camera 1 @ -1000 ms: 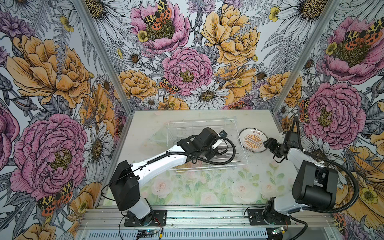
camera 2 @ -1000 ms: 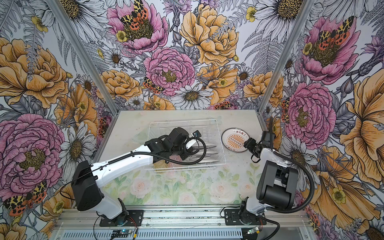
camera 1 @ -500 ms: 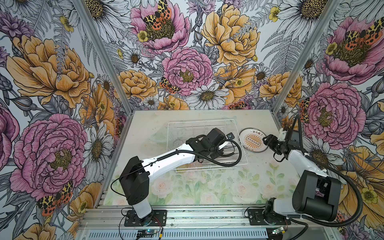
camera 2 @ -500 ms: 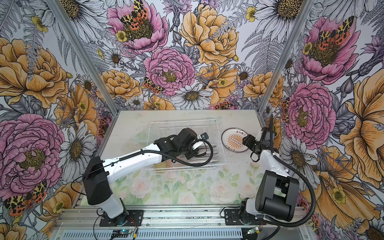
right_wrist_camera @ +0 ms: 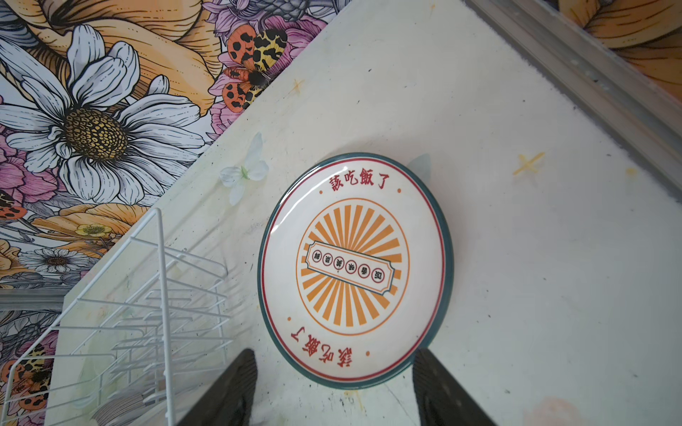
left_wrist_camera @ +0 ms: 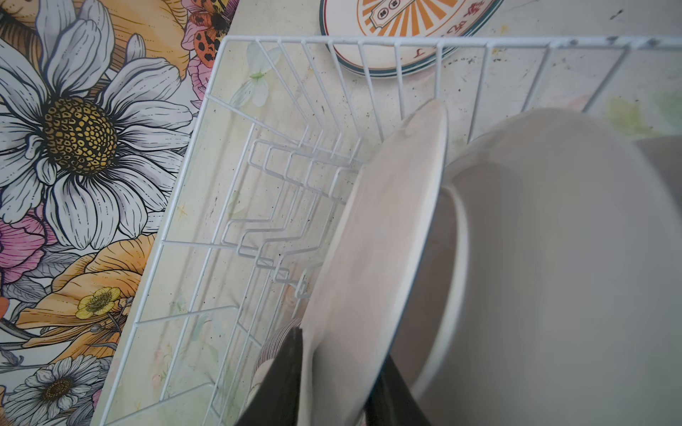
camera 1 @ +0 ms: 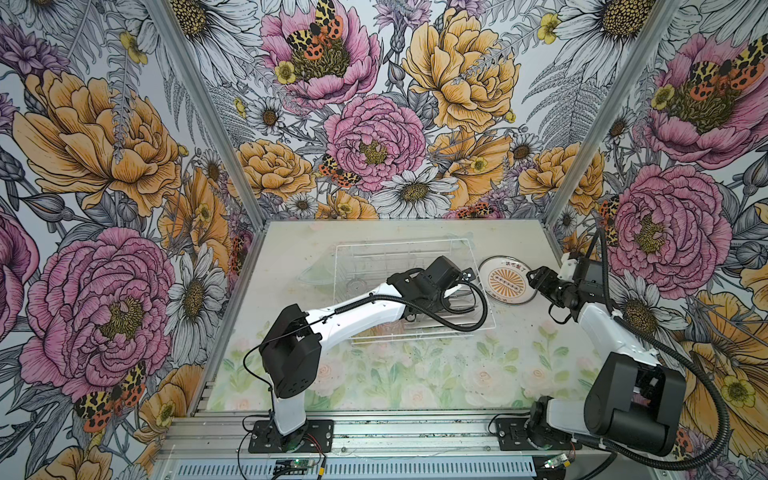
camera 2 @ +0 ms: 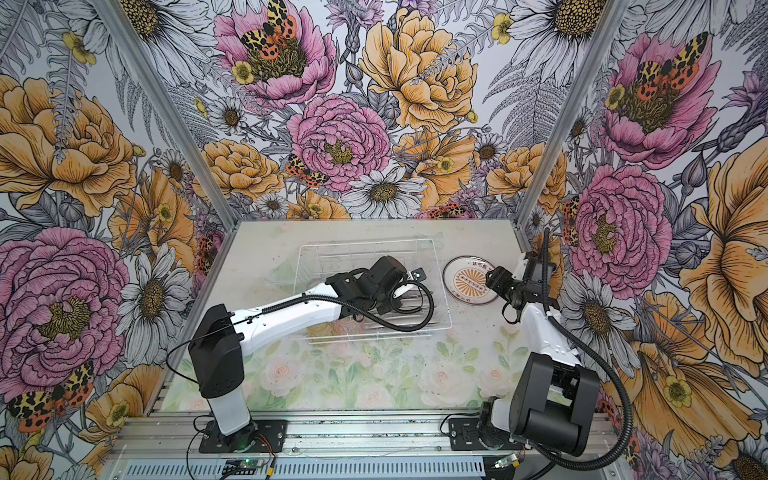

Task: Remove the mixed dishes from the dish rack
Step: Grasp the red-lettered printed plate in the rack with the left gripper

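Note:
The white wire dish rack [camera 1: 403,245] [camera 2: 365,243] stands mid-table. My left gripper [left_wrist_camera: 341,346] reaches into its right half [camera 1: 451,291] and is shut on the rim of an upright white plate [left_wrist_camera: 383,228], one finger on each face. A second white plate [left_wrist_camera: 553,258] stands close behind it. A grey-striped ribbed bowl [left_wrist_camera: 276,343] shows just beyond one finger. A white plate with an orange sunburst print [camera 1: 506,281] [right_wrist_camera: 356,271] lies flat on the table right of the rack. My right gripper [right_wrist_camera: 332,356] [camera 1: 540,278] hovers open at its near edge, holding nothing.
Empty plate-slot prongs [left_wrist_camera: 280,206] fill the rack's far part. A clear glassy piece [camera 1: 316,274] lies against the rack's left side. The right wall post [right_wrist_camera: 590,73] runs close behind the flat plate. Bare floral tabletop [camera 1: 395,374] spreads in front of the rack.
My left arm has reached further right inside the rack and its jaws have narrowed onto the plate's rim. The right gripper has drawn back slightly beside the flat plate, still open.

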Motion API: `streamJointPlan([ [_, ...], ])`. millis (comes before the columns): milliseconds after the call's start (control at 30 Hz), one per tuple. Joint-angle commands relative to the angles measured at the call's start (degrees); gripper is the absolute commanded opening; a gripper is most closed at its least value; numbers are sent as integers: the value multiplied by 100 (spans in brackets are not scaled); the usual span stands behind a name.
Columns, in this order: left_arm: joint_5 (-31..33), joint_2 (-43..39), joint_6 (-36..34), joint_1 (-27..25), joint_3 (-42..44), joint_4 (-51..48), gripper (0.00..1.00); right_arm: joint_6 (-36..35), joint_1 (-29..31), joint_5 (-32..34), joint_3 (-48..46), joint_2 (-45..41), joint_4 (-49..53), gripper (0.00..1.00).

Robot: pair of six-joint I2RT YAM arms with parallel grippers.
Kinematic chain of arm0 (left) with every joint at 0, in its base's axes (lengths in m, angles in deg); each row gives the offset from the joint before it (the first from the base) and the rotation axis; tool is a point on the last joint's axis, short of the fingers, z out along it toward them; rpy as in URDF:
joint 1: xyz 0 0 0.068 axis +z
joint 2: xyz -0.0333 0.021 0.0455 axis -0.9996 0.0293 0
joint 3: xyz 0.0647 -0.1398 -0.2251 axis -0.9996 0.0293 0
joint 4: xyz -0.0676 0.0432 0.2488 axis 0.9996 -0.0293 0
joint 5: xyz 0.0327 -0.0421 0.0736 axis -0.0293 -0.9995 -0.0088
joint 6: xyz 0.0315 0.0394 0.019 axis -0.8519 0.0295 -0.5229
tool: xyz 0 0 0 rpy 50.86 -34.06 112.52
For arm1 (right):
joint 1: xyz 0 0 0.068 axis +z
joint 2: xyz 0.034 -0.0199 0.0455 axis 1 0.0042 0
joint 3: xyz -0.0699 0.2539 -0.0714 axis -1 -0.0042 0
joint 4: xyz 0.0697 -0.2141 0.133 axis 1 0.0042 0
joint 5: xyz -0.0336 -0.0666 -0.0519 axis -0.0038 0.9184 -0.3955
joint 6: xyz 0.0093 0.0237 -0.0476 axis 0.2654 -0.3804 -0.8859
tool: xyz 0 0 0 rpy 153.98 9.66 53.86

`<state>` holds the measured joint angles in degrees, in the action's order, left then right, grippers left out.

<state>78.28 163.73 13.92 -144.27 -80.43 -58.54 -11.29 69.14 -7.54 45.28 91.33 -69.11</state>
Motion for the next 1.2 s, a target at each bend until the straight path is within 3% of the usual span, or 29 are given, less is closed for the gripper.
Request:
streamJointPlan([
  [0,452,180,-275,-66,-143,47,25,50,32,-108,-44,-165,-38,69],
  [433,827,189,-564,-93,-97,376,0,59,34,-145,-77,-226,-43,68],
  [700,708,-136,-475,48,-99,468,0,72,41,-226,-79,-393,-30,68],
  [1067,-98,-1225,48,540,74,599,0,134,111,-551,38,-652,4,67],
  [1167,-566,-1471,387,780,114,649,0,94,161,-757,94,-720,8,67],
])
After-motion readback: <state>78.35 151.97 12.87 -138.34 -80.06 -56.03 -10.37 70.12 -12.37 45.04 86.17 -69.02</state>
